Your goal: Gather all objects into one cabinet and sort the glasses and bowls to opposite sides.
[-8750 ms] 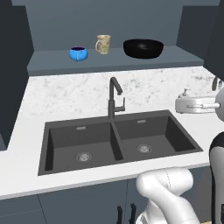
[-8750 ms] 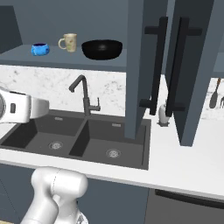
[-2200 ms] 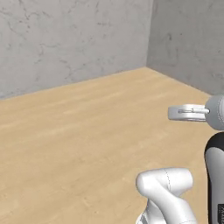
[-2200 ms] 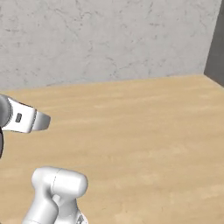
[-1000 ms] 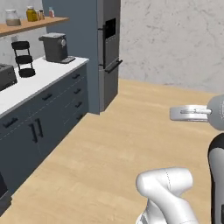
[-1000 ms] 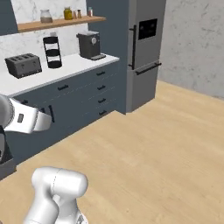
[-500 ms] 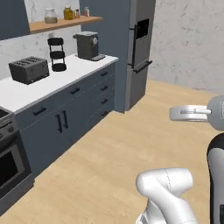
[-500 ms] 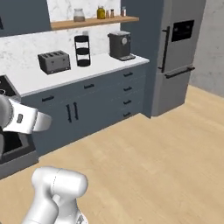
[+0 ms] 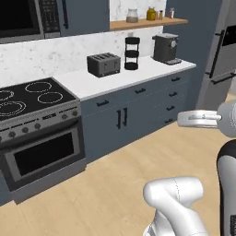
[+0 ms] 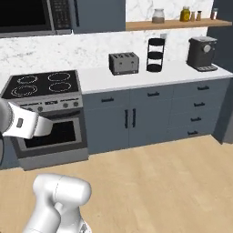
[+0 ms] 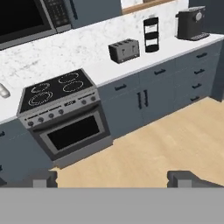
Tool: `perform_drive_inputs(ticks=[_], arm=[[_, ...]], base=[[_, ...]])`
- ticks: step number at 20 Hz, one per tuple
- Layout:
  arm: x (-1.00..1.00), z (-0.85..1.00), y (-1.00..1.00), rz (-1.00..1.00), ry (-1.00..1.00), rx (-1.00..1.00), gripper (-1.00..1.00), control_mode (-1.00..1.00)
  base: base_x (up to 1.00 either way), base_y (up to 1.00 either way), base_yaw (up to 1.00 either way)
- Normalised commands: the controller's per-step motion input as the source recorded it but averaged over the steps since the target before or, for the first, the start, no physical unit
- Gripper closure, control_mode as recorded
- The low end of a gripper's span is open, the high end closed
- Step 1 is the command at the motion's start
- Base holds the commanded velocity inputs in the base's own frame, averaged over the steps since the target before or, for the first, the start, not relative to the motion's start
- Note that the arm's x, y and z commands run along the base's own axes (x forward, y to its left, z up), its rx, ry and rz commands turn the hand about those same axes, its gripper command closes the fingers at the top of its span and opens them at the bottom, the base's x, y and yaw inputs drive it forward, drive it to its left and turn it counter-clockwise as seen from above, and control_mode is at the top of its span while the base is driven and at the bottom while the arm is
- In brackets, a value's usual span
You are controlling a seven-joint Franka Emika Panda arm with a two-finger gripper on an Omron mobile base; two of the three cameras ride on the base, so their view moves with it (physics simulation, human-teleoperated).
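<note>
The objects, the glasses, the bowls and the cabinet by the sink are out of view. My gripper [image 11: 112,178] is open with nothing between its fingers; its two dark fingertips [image 11: 41,178] stand far apart at the bottom of the hand view. It hangs in the air over the wooden floor [image 11: 166,144], well short of the counter. The white hand points left at the right of the left base view, where the gripper [image 9: 180,119] is seen side-on. In the right base view the gripper [image 10: 47,128] points right from the left edge.
A stove [image 9: 37,99] with an oven [image 10: 50,132] stands ahead. Right of it runs a white counter [image 9: 138,73] with a toaster [image 9: 103,64], a black rack [image 10: 155,54] and a coffee machine [image 10: 201,53]. Above hang a microwave [image 9: 23,18] and a slate-blue wall cabinet [image 9: 87,14].
The base has kept turning, so the whole picture has slid: the stove has come into view and the fridge has gone off to the right. The arm holds the same pose, gripper still open.
</note>
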Motion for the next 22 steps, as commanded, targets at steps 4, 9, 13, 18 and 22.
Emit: perform_drive_inputs(ticks=[4,9,13,18,22], arm=[[0.00,0.00,0.00,0.00,0.00,0.00,-1.00,1.00],[0.00,0.00,0.00,0.00,0.00,0.00,-1.00,1.00],[0.00,0.00,0.00,0.00,0.00,0.00,-1.00,1.00],[0.00,0.00,0.00,0.00,0.00,0.00,-1.00,1.00],[0.00,0.00,0.00,0.00,0.00,0.00,-1.00,1.00]], base=[[0.27,0.19,0.36],[0.00,0.00,0.00],[0.02,0.03,0.23],[0.07,0.15,0.44],[0.09,0.21,0.47]])
